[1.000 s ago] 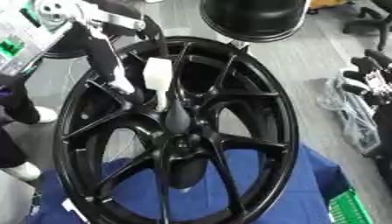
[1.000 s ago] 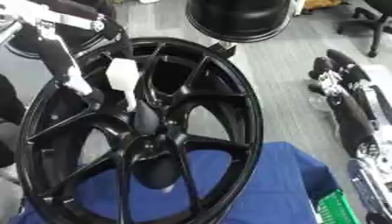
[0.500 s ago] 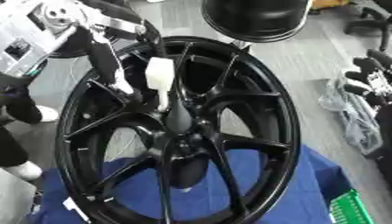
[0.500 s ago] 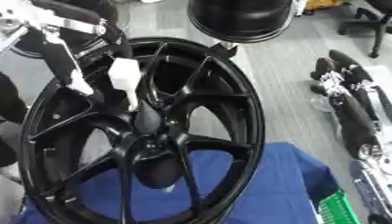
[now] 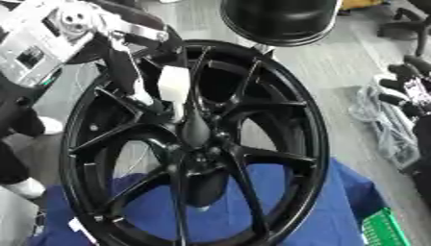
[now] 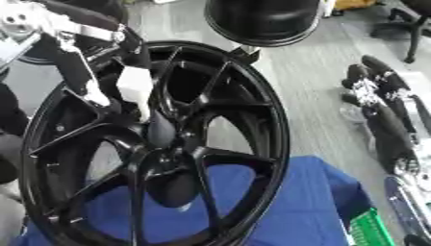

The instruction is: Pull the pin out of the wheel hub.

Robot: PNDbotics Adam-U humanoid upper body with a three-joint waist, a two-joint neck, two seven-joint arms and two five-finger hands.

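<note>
Black spoked alloy wheel (image 5: 198, 144) stood on blue cloth (image 5: 345, 192).
A white pin (image 5: 174, 86) above the hub is pinched by the left hand (image 5: 139, 62); right hand (image 6: 379, 96) is seen idle, fingers unclear.

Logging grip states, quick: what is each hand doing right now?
Left hand: at the wheel hub, by the white pin; grip cannot be told.
Right hand: idle at right; fingers unclear.

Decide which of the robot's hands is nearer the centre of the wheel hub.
The left. The left hand reaches in from the upper left, its fingers just above the hub centre. The right hand hangs off to the right, outside the wheel rim.
</note>
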